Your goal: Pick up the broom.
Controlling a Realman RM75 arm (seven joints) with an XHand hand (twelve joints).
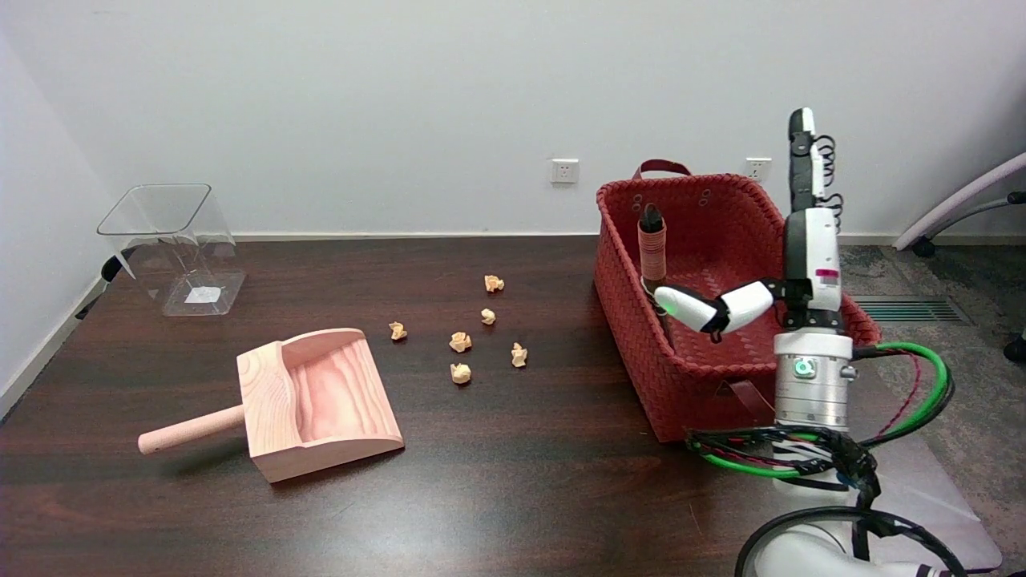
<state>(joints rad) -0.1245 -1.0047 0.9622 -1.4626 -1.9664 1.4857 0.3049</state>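
The broom (652, 250) stands in the red woven basket (635, 314), its pink-wrapped handle leaning on the basket's left wall with the dark tip up; its lower part is hidden inside. My right hand (809, 256) hangs over the basket's right half, seen edge-on, its long fingers pointing straight up. The thumb (705, 307) sticks out to the left, and its tip lies right beside the broom handle; whether they touch I cannot tell. The hand holds nothing.
A wooden dustpan (321, 401) lies at the table's front left. Several crumpled paper scraps (460, 342) are scattered mid-table. A clear plastic bin (172, 240) stands at the back left. Cables (769, 457) loop beside the basket's front right corner.
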